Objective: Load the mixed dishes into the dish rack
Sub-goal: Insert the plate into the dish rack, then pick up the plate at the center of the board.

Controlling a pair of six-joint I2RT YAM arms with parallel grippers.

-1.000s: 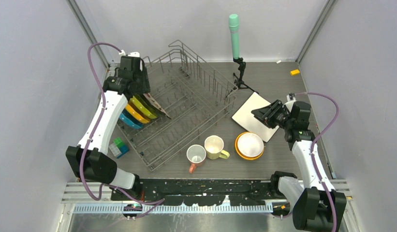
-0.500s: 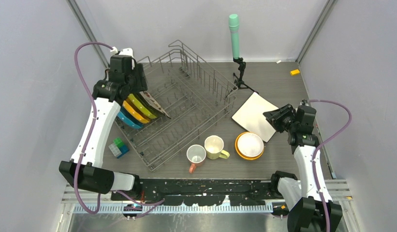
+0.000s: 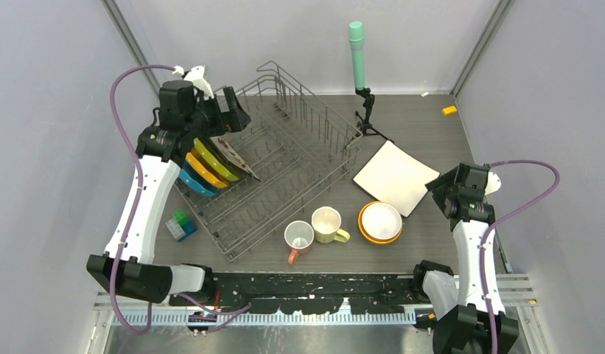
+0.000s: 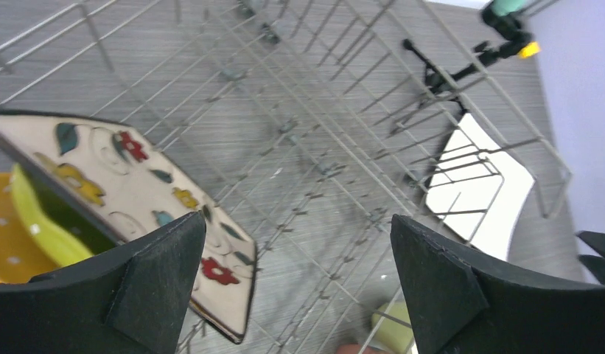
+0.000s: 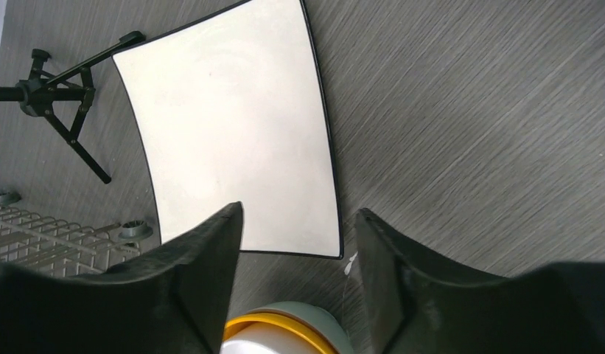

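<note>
Dish rack (image 3: 284, 169) is showing thin grey wire. At its 9 o'clock side: blue plate (image 3: 196, 184), orange plate (image 3: 203, 172) and yellow-green plate (image 3: 217, 162), the last two showing pale dots. Floral plate (image 4: 137, 206) is showing cream with red, yellow and teal motifs and a dark rim. At 3 o'clock, white square plate (image 3: 395, 177) is showing a thin dark edge. At 5 o'clock: white bowl (image 3: 380, 219) and orange bowl (image 3: 367, 232). At 6 o'clock: pale-yellow mug (image 3: 327, 223) and pink mug (image 3: 298, 236). Desk (image 3: 432, 125) is showing dark grey woodgrain. Left end effector (image 4: 295, 228) and right end effector (image 5: 299, 214) are both showing black.
</note>
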